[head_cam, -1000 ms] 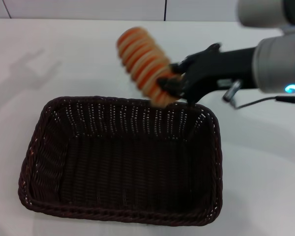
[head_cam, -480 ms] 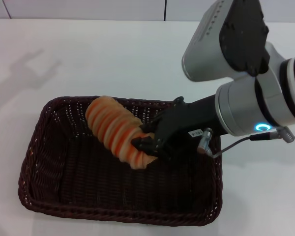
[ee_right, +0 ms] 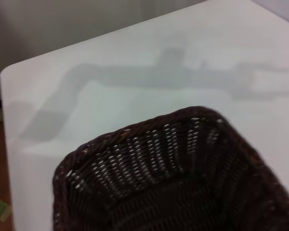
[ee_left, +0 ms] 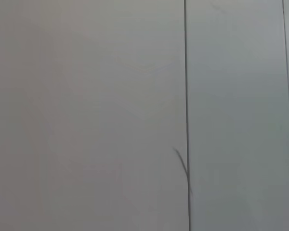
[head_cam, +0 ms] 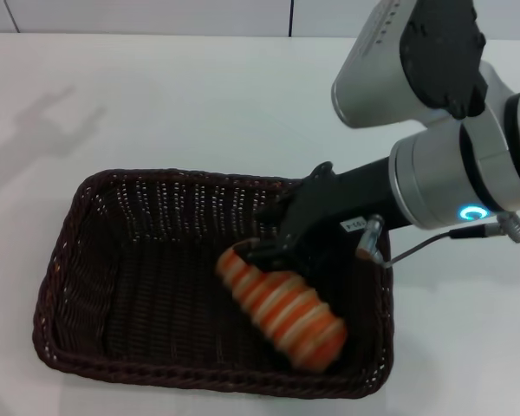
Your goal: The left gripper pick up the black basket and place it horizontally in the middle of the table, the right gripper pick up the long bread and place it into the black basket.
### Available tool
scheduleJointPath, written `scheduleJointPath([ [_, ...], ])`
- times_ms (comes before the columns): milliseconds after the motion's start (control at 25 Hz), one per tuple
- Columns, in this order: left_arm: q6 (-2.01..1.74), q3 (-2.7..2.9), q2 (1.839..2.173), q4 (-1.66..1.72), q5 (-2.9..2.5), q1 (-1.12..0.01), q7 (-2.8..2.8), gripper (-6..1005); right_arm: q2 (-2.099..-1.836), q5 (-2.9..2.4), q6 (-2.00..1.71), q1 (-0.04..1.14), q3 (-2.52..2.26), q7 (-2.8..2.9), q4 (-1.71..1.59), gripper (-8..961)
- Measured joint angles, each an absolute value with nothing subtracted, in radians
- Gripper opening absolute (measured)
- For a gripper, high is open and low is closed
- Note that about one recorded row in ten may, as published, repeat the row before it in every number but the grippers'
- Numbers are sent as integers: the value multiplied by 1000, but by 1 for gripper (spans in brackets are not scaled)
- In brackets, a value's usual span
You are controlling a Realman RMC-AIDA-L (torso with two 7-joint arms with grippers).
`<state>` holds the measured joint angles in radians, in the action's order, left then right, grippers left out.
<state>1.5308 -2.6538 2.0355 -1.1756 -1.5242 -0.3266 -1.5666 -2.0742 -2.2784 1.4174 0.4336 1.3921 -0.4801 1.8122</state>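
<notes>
Our right gripper (head_cam: 262,250) has lowered the bread (head_cam: 282,306) onto the basket (head_cam: 69,260) floor, fingers now opening at its end.

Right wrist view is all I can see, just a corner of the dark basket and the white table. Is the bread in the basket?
Observer: Yes. The head view shows the long bread lying on the floor of the black basket, in its near right part.
Operator: Where is the right gripper?
Observer: The right gripper is over the basket, at the bread's far end. I cannot tell whether it is gripping the bread.
Operator: And the left arm?
Observer: It is not in the head view, and its wrist camera shows only a plain grey panel.
</notes>
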Motion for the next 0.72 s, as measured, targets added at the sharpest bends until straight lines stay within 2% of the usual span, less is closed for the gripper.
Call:
scheduleJointPath([
  [160, 1531, -2655, 2039, -1174, -1516, -325, -1567, 666, -2077, -2361, 1345, 413, 1409, -468, 1830, 456],
  [360, 1522, -2656, 2043, -1156, -1513, -323, -1571, 666, -2078, -2586, 1011, 304, 1380, -466, 1828, 463],
  [400, 1516, -2656, 2043, -1149, -1513, -323, -1571, 666, -2078, -2654, 818, 248, 1353, -474, 1798, 462],
  [480, 1501, -2656, 2044, -1132, -1513, -322, -1574, 666, -2078, -2687, 712, 219, 1339, -476, 1777, 461],
  [520, 1496, -2656, 2044, -1125, -1513, -322, -1576, 666, -2079, -2730, 457, 157, 1315, -478, 1717, 461],
  [560, 1496, -2656, 2044, -1125, -1513, -322, -1576, 666, -2079, -2730, 457, 157, 1315, -478, 1717, 460],
  [600, 1466, -2655, 2051, -1094, -1512, -322, -1590, 666, -2080, -2746, 197, 104, 1295, -478, 1637, 460],
  [640, 1458, -2656, 2052, -1087, -1512, -322, -1594, 666, -2080, -2746, 197, 104, 1295, -478, 1637, 459],
  [720, 1437, -2662, 2056, -1049, -1509, -323, -1621, 666, -2080, -2745, -184, 74, 1265, -477, 1466, 458],
])
